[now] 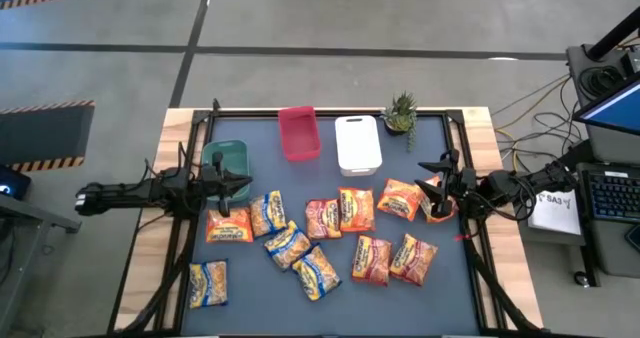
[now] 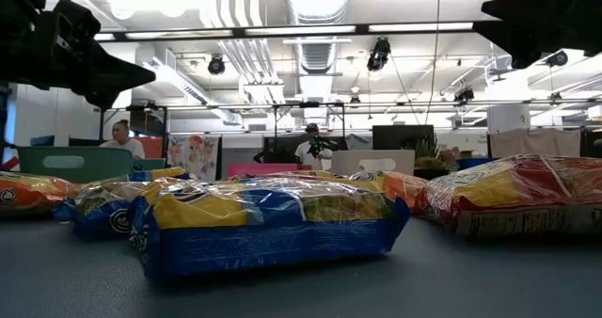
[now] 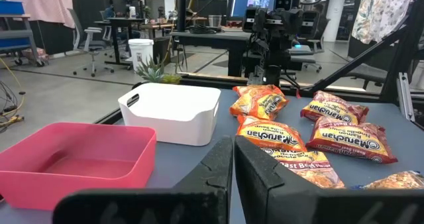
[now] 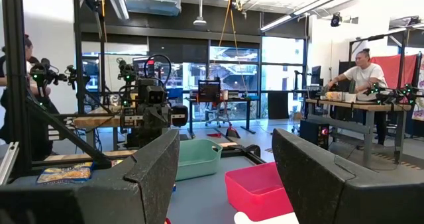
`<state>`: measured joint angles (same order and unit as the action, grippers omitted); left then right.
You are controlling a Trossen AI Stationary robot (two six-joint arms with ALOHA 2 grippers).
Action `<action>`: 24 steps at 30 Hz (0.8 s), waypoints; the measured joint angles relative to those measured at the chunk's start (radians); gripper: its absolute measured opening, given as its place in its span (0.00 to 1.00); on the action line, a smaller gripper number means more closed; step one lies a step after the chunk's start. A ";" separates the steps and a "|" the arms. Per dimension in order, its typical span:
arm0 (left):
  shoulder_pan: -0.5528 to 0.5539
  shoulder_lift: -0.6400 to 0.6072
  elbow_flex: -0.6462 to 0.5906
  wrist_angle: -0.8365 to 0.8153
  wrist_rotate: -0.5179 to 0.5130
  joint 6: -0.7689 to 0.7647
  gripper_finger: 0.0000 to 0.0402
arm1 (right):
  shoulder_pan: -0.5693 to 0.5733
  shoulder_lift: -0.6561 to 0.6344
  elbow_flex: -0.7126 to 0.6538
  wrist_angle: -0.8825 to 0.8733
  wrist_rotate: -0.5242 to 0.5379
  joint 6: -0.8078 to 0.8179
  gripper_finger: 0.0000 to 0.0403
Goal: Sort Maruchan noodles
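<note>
Lying loose mid-counter (image 1: pixel 460 288) were eleven packets (image 1: pixel 356 209); three bins (image 1: pixel 299 133) lined the far edge. Left hand (image 1: pixel 243 185) pressed together, right hand (image 1: pixel 425 167) spread, both empty.

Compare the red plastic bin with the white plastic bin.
The red plastic bin is red and sits turned slightly askew; the white plastic bin is white and sits square to the table edge. The red one stands nearer the green bin, the white one nearer the potted plant. Both are open-topped, rectangular and empty.

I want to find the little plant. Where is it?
In the high view, the little plant stands at the table's far edge, toward the right arm's side, just beside the white bin.
</note>
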<state>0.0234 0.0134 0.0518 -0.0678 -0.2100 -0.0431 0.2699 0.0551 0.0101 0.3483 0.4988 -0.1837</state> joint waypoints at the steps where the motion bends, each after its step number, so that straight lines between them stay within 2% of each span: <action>1: 0.000 0.000 0.000 0.000 0.000 0.000 0.00 | 0.000 0.000 0.000 0.000 0.000 0.000 0.57; 10: 0.000 0.000 0.000 0.039 -0.010 -0.011 0.00 | 0.000 0.000 0.000 0.000 0.000 0.000 0.57; 11: 0.000 0.000 0.000 0.059 -0.011 -0.062 0.00 | 0.000 0.000 0.000 0.000 0.000 0.000 0.57; 13: 0.000 0.000 0.000 0.110 -0.012 -0.258 0.00 | 0.000 0.000 0.000 0.000 -0.001 0.043 0.57; 15: 0.000 0.000 0.000 0.163 -0.013 -0.493 0.00 | 0.001 0.000 0.000 0.000 -0.003 0.204 0.57; 17: 0.000 0.001 0.000 0.209 -0.031 -0.592 0.00 | 0.000 0.001 0.001 0.048 0.000 0.405 0.57; 20: 0.000 0.002 0.000 0.297 -0.089 -0.566 0.00 | -0.006 0.001 0.027 0.074 0.040 0.449 0.57; 24: 0.000 0.010 0.000 0.396 -0.190 -0.536 0.00 | -0.006 0.030 0.077 0.070 0.026 0.439 0.57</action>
<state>0.0231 0.0238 0.0513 0.3280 -0.4002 -0.5787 0.2639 0.0852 0.0874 0.4181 0.5244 0.2550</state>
